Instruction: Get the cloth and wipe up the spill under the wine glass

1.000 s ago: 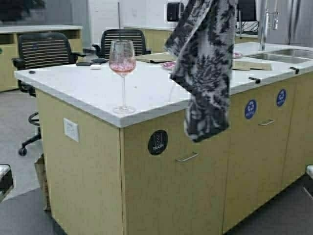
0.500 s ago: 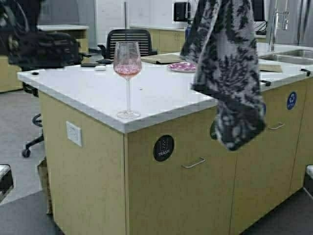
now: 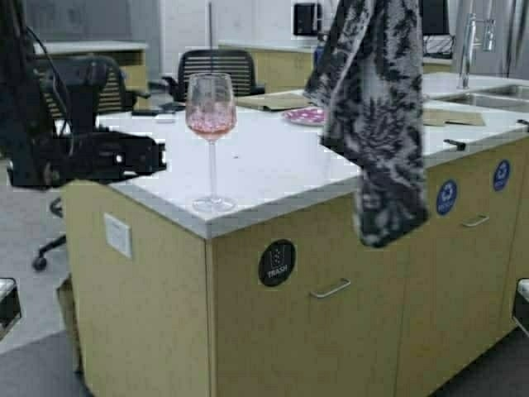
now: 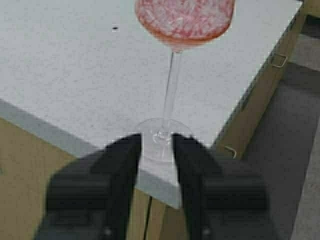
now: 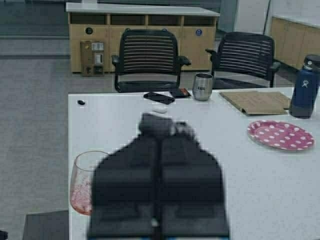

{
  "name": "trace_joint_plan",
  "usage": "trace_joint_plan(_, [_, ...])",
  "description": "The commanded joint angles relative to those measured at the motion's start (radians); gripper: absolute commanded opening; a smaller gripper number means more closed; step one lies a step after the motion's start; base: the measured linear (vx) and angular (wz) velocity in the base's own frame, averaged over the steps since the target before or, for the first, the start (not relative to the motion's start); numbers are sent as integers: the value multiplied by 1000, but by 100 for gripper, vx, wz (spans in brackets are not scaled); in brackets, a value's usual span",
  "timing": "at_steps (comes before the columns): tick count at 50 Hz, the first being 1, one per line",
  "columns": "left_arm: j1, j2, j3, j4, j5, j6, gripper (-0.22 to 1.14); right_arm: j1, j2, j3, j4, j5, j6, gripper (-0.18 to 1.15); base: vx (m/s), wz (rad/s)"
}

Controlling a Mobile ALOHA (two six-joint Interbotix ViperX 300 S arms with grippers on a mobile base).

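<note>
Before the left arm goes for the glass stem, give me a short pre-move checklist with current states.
1. Tall clear stemmed wine glass upright on white countertop: ok.
2. Left gripper open, lined up with the stem: ok.
3. Black-and-white floral cloth off the counter, hanging at the right: ok.
4. Right gripper shut on cloth: ok.
5. Spill under the foot located: cannot tell.
6. Pink polka-dot plate away from the glass: ok.

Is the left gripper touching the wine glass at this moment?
Apart. In the left wrist view the open left gripper has the foot of the wine glass showing between its fingertips, but the high view shows the hand still short of the glass.
</note>
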Motion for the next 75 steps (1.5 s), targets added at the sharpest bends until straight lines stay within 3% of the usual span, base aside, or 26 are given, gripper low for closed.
trace_joint_plan(1, [-5,71,-40,61,-101,-2,88,0,3,-9,2,-15,-2,5,10,6])
trace_joint_plan(7, [-17,129,-61,112,-135,5,97,0,3,-11,3,-15,0,5,9,6])
trace_joint_plan(20, [-46,209,-149,186,-144,23,97,0,3,-9,3,-17,2,5,10,10])
trace_joint_plan(32, [-97,216,-198,195,-117,18,97,0,0,-12,3,-25,0,5,8,8])
trace_joint_plan(57, [-121,202,-268,44,-17,46,97,0,0,-17,3,-38,0,5,5,-5])
trace_joint_plan(75, [-126,252,-365,34,17,38,97,-2,2,-17,3,-46,0,5,3,-5])
